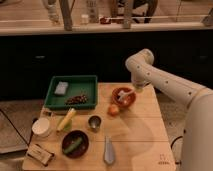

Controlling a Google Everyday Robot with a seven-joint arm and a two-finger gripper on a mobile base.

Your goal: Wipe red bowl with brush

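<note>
1. The gripper (pixel 134 91) hangs at the end of the white arm (pixel 167 84), just over the far right rim of the red bowl (pixel 120 101).
2. Its jaws are closed narrowly on the handle end of the brush (pixel 126 95).
3. The brush is pale and slants down from the gripper to the left, with its head inside the red bowl, at or near the inner surface. Contact cannot be made out for sure.
4. The red bowl stands upright on the wooden table (pixel 145 145), in the far right part of the top, to the right of the green tray (pixel 73 78).
5. A small orange-red fruit (pixel 114 109) sits just beside the bowl, at its near left edge.
6. The green tray lies at the far left of the table. It holds a grey-blue pad (pixel 61 88) in its back left corner and a scatter of brown bits (pixel 76 99) near its front wall.
7. A small metal cup (pixel 94 122) stands near the middle of the table, in front of the tray.
8. A yellow, elongated item (pixel 66 119) lies tilted to the left of the cup, and a white round container (pixel 41 127) stands further left, near the table's edge.
9. A dark bowl (pixel 67 148) with a green vegetable (pixel 75 144) in it stands near the front edge, with a grey-blue tool (pixel 109 150) lying to its right.
10. A flat packet (pixel 40 153) rests at the front left corner.
</note>
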